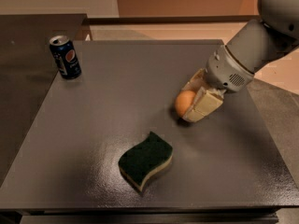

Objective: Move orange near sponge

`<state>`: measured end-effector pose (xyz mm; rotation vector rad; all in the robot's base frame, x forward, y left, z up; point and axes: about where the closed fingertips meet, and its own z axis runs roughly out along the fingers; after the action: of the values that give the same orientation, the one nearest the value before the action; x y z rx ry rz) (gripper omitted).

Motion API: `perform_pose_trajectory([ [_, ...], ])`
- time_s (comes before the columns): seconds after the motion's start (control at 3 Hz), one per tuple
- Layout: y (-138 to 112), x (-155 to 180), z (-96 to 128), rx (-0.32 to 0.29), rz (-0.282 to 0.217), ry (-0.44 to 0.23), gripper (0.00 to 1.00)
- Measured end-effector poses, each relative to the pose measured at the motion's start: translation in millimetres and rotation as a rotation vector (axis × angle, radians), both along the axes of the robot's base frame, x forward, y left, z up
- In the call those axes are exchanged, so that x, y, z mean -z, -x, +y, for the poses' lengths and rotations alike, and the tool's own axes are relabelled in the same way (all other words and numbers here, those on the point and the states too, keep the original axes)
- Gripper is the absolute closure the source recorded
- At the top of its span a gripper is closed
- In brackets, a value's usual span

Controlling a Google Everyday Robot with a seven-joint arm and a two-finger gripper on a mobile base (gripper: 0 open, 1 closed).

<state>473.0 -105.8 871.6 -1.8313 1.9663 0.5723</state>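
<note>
Orange [184, 102] clamped in hand [191, 105], jaws closed on it, right of table [117, 87] centre; sponge [145, 160] near, not touching.

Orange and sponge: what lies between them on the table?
Nothing. The camera view shows only bare tabletop between the orange, held by the gripper right of centre, and the sponge nearer the front edge.

Back-left can [65, 57], tool [192, 107] at orange [183, 102] on right, sponge [145, 160] before them

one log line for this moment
claw: shut on orange, mid-right of table | orange: apart from sponge, behind and right of it | sponge: front centre | soda can: back left
</note>
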Motion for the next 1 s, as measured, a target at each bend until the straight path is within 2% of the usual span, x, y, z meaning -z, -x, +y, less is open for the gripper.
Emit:
perform_pose_trajectory([
  [0.33, 18, 8, 7, -0.019, 0.010, 0.007, 1.00],
  [0.67, 29, 16, 12, -0.024, 0.024, 0.017, 0.82],
  [1.0, 34, 24, 12, -0.020, 0.037, 0.021, 0.59],
])
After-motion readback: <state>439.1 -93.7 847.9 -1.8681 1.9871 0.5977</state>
